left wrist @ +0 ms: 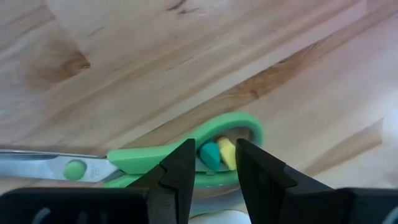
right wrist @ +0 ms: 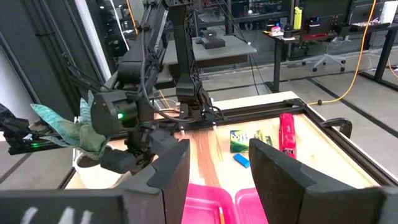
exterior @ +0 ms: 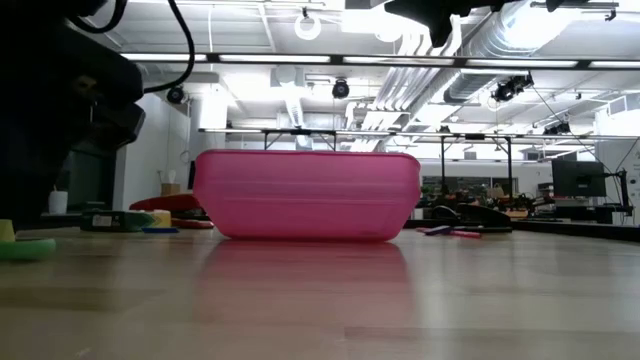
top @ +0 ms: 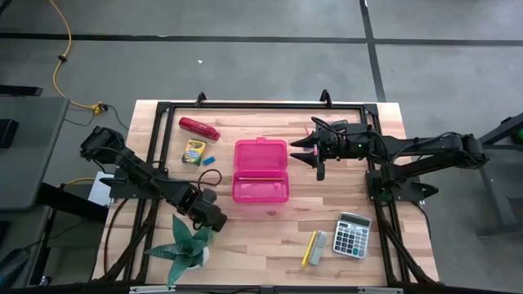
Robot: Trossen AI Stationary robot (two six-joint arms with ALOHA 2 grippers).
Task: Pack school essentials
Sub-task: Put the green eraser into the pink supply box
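An open pink hinged case (top: 261, 170) lies mid-table and sits in the middle of the low view (exterior: 308, 195). The yellow-green crayon box (top: 194, 152), a tiny blue piece (top: 207, 159) and a red stapler (top: 198, 128) lie to its left, toward the far edge. A yellow pencil (top: 309, 247) and a grey block (top: 319, 245) lie near the front. My left gripper (top: 211, 219) is low beside the green spiky plant (top: 184, 245). It is open, and its fingers stand either side of the handle loop (left wrist: 233, 124) of green scissors. My right gripper (top: 312, 158) hovers open to the right of the case. My left gripper (left wrist: 216, 168) comes down from above over the scissors' green handle loop, which lies flat on the table. A teal and a yellow bit (left wrist: 217, 152) show between the fingers. I cannot tell whether the fingers (left wrist: 180, 174) touch the handle.
A calculator (top: 352, 234) sits near the front right and a black loop (top: 211, 176) lies left of the case. From the right wrist the crayon box (right wrist: 239, 140), blue piece (right wrist: 241, 160) and stapler (right wrist: 287, 134) show beyond the case (right wrist: 211, 208). Black frame rails border the table.
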